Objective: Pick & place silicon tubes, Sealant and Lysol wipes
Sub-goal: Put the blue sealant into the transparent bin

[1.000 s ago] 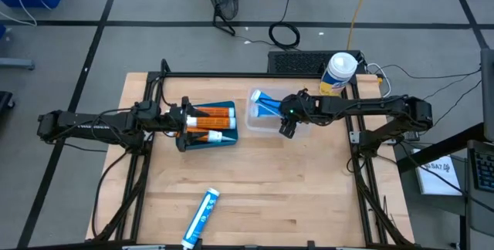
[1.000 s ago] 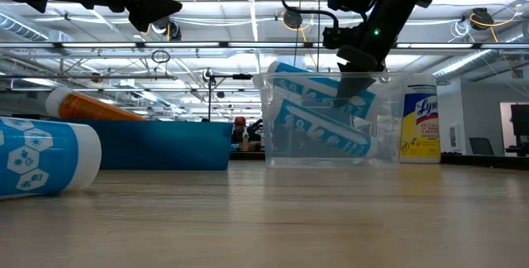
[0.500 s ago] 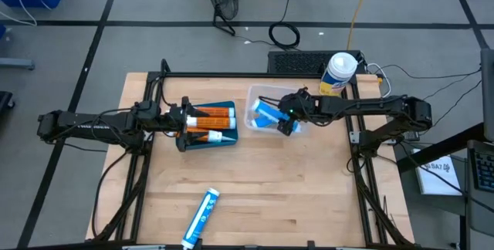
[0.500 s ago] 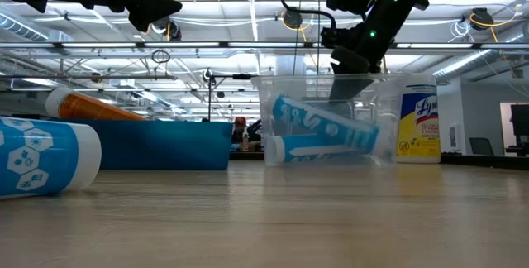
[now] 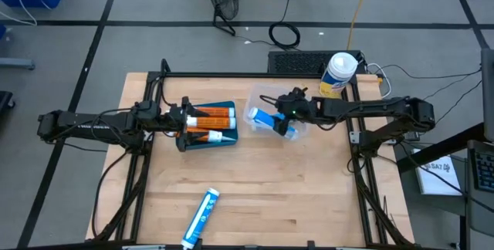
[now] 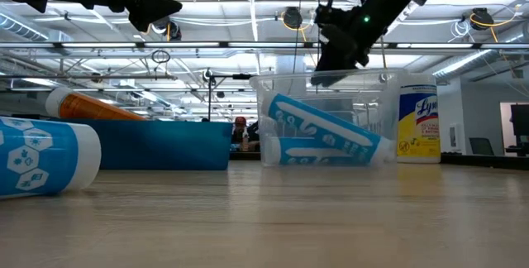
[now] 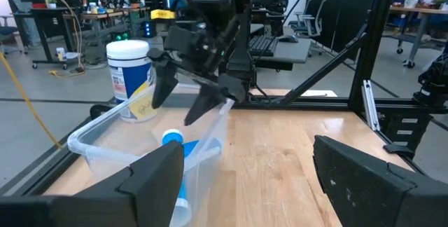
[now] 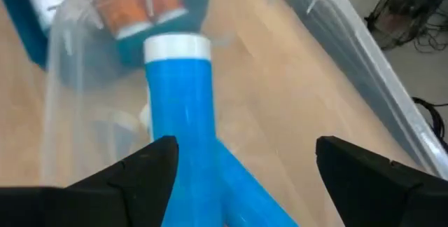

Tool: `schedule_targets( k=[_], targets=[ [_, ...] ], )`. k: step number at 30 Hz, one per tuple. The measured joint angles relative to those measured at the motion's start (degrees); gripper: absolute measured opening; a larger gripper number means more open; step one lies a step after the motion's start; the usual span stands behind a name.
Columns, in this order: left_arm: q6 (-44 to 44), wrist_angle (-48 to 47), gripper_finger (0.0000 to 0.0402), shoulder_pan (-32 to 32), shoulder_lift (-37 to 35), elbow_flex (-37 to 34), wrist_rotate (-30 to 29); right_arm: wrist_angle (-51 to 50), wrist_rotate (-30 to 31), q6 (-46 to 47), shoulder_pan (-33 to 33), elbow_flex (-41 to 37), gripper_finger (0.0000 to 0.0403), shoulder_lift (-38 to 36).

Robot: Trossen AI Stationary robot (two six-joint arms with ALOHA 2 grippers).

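A clear plastic bin (image 5: 268, 96) holds two blue silicon tubes (image 5: 266, 118): one lies flat on the bin's floor (image 6: 318, 152), the other slants across it (image 6: 326, 125). My right gripper (image 6: 340, 59) hangs open above the bin, touching nothing, as the left wrist view shows (image 7: 189, 99). Its own view looks down on a blue tube (image 8: 180, 108). My left gripper (image 5: 184, 123) waits open, high over the left end of a blue tray (image 5: 224, 140) with orange sealant tubes (image 5: 210, 114). The Lysol wipes (image 5: 339, 72) stand upright at the far right. Another blue tube (image 5: 201, 217) lies near the front edge.
The blue tray stands just left of the bin, with a narrow gap between them. A black frame rail (image 5: 255, 76) runs along the table's far edge. Bare wood (image 5: 293, 188) lies in front of the bin and to the right of the loose tube.
My right gripper has opened and let go of a blue tube that it held slanting in the bin. The tube has dropped and now lies slanting on the other tube. The gripper has risen above the bin's rim.
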Motion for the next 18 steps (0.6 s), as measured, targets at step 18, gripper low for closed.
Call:
schedule_targets(
  k=[18],
  targets=[
    [0.0, 0.0, 0.031, 0.1, 0.0, 0.0, 0.0, 26.9, -28.1, 5.0, 13.1, 0.1, 0.0313, -2.4]
  ],
)
